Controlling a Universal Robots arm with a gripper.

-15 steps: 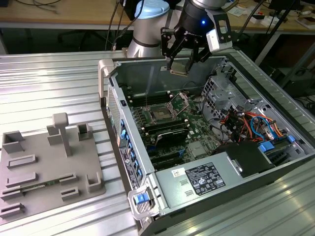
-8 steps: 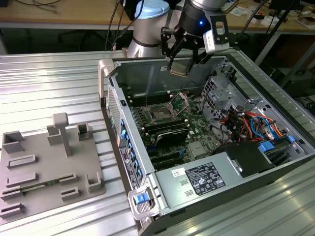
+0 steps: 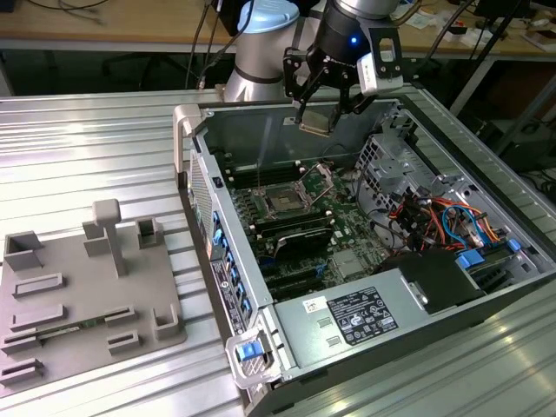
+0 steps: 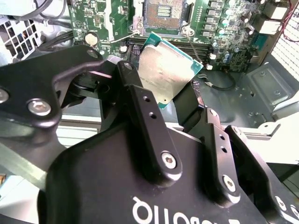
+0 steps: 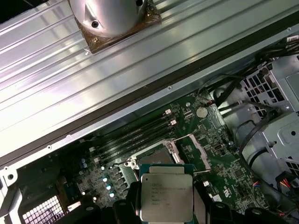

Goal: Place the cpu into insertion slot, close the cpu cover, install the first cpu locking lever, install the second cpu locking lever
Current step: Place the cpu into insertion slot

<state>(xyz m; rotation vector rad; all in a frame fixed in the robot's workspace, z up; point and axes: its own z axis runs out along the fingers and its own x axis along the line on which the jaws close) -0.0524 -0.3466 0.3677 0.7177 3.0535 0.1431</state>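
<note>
1 cpu [image 4: 163,74] sits clamped in the gripper [image 3: 318,117] (silver top visible in both wrist views), held high over the open case [image 3: 261,130], well above the slot [image 3: 284,201], whose cover [image 3: 319,180] stands raised.

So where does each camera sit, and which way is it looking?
Exterior view: off the arm, high beside the open computer case, looking down into it; the arm and end effector show, gripping the cpu.
Second wrist view: on the wrist, looking along the black fingers toward the insertion slot.
First wrist view: on the wrist, looking down at the motherboard and ribbed table; finger ends flank the cpu.
Shared: both wrist views show the held cpu with the insertion slot beyond it.
</note>
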